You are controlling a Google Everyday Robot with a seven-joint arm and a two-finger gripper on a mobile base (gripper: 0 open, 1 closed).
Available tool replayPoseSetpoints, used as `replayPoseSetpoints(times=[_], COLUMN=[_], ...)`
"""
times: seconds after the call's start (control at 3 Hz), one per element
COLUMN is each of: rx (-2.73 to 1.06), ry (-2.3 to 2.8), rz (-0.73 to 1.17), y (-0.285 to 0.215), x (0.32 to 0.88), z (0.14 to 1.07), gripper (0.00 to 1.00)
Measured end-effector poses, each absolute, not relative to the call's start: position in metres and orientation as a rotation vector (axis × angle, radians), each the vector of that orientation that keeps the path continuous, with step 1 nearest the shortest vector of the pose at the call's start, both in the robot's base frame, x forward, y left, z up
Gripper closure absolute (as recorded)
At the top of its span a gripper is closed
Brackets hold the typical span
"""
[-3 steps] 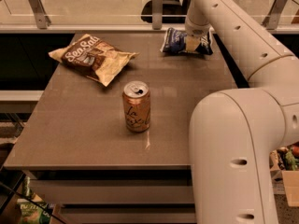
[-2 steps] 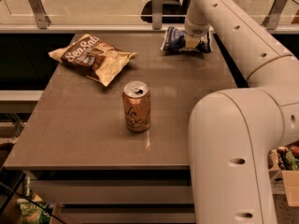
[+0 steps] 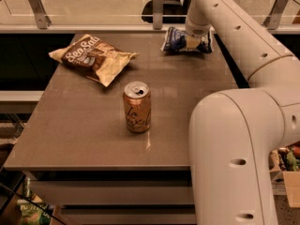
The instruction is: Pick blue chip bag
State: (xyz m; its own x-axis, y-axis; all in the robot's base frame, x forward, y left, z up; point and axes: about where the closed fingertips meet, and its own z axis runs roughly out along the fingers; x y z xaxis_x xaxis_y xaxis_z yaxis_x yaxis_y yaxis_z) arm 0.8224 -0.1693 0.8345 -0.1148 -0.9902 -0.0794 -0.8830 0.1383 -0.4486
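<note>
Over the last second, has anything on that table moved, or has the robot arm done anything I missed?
Nothing has visibly changed. The gripper is down on the blue chip bag at the far right of the table, just where it was a second ago. The brown Sea Salt bag and the can sit in the same spots too.
</note>
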Motion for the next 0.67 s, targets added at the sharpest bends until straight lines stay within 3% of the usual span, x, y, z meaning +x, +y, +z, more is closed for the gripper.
replayPoseSetpoints(times=[0.67], rx=[-1.806], ry=[2.066], rz=[-0.414], y=[-0.1692], x=[0.8224], z=[0.8343], gripper=[1.00])
